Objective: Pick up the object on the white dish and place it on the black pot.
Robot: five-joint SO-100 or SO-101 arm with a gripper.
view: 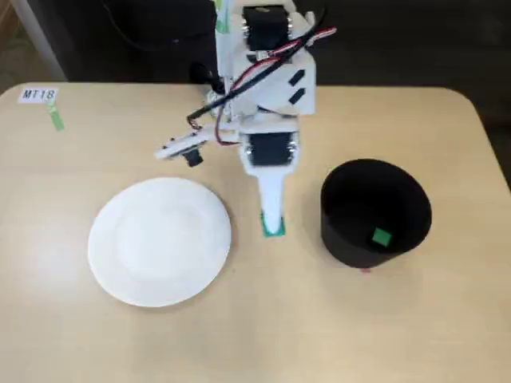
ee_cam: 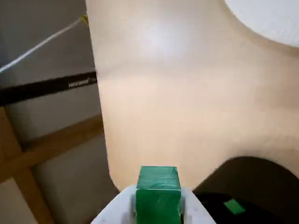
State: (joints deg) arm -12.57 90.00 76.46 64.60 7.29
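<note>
gripper (view: 273, 226) is holding a small green cube (ee_cam: 158, 190) pinched between its tips, carrying it above the table (view: 263, 319). in the fixed view the black pot (view: 374, 211) is sitting just to the gripper's right, the white paper plate (view: 160, 241) lying bare on its left. a second green cube (view: 382, 236) is resting inside the pot. judging the coming move: swing right, over the pot rim. label (view: 38, 95) at the table's far left corner is reading "MT18".
</note>
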